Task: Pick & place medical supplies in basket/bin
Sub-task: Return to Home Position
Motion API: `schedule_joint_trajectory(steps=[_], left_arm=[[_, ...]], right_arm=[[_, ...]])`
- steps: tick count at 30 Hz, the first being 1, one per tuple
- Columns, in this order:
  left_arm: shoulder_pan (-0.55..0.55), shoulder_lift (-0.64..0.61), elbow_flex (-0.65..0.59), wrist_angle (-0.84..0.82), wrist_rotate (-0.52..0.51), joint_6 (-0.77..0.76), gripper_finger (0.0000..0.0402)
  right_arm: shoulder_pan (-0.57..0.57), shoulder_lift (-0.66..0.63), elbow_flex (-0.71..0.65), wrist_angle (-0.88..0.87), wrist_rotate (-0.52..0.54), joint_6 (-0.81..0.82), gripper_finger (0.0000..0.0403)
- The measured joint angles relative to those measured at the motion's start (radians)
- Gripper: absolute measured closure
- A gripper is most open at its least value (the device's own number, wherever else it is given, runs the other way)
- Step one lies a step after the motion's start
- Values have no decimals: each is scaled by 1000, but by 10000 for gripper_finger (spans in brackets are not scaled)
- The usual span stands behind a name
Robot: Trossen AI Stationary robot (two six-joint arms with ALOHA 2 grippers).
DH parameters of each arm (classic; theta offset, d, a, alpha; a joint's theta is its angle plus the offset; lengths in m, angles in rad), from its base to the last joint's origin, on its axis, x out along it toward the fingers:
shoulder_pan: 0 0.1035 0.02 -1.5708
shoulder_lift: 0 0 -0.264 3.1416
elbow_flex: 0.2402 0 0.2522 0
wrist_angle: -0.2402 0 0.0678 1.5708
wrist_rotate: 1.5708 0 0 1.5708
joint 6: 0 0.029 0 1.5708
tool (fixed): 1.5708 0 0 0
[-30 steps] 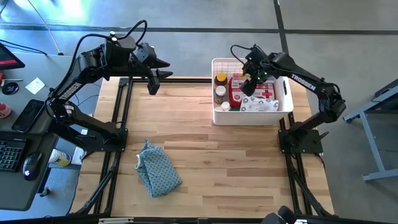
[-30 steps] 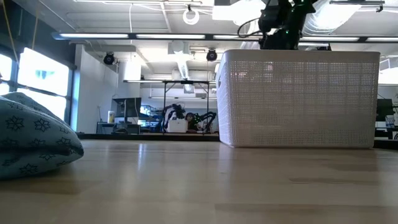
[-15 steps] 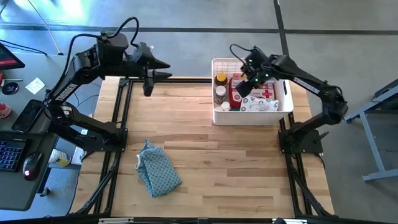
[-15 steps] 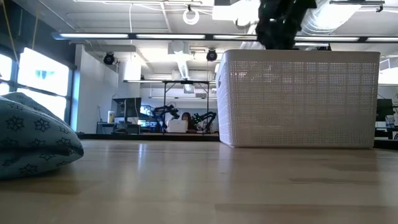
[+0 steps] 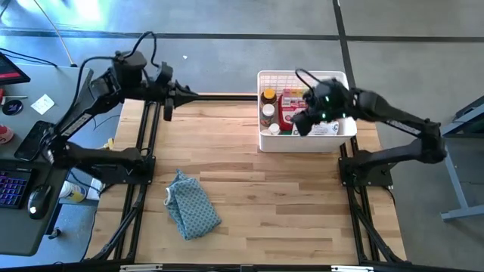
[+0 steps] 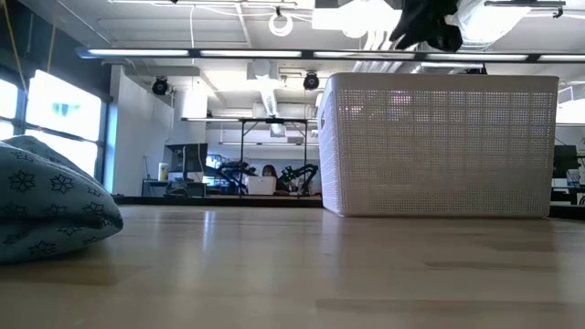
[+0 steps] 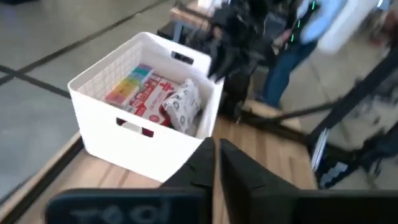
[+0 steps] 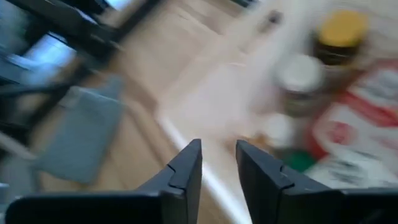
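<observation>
The white slotted bin (image 5: 264,140) stands at the table's far right and holds the medical supplies: amber bottles (image 5: 267,99), a red case (image 5: 289,106) and a white packet (image 5: 324,128). The left wrist view shows the rainbow organizer (image 7: 128,86) and the packet (image 7: 183,106) inside it. My right gripper (image 5: 300,129) hovers above the bin's near part, slanting down, fingers (image 8: 218,157) a little apart with nothing between them. My left gripper (image 5: 167,112) is shut and empty, up over the table's far left edge, pointing toward the bin.
A crumpled blue-grey patterned cloth (image 5: 192,205) lies on the wooden table near its left front. Black frame rails (image 5: 144,143) run along both table sides. A desk with a keyboard (image 5: 13,185) stands beyond the left edge. Bare wood lies between cloth and bin.
My right gripper has risen out of the bin and gone toward its near wall, turning as it went. My left gripper has drawn back toward the table's far left corner and its fingers have come together.
</observation>
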State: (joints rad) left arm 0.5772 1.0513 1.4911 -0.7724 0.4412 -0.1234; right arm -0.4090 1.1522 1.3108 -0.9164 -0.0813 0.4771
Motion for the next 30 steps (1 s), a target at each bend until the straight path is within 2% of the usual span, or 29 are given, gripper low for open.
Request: schedule_joint_trajectory(steps=[3, 7, 12, 17, 20, 24, 30], left_arm=[[14, -77, -129, 134, 23, -104, 379], [12, -142, -250, 294, 30, -253, 377], [12, -185, -344, 341, 70, -344, 338], [12, -183, -412, 446, 96, -481, 353], [4, -178, -416, 496, 119, -502, 379], [-33, -170, -419, 490, 58, -458, 380], [-34, -169, -481, 492, 60, -450, 361]], right_arm=[[87, -85, -143, 211, -3, 105, 320], [201, -200, -317, 500, 13, 255, 337], [352, -322, -499, 692, 157, 309, 364], [459, -407, -703, 903, 284, 331, 390], [497, -430, -832, 1112, 316, 336, 400], [522, -437, -960, 1358, 363, 343, 400], [521, -437, -1065, 1549, 369, 297, 401]])
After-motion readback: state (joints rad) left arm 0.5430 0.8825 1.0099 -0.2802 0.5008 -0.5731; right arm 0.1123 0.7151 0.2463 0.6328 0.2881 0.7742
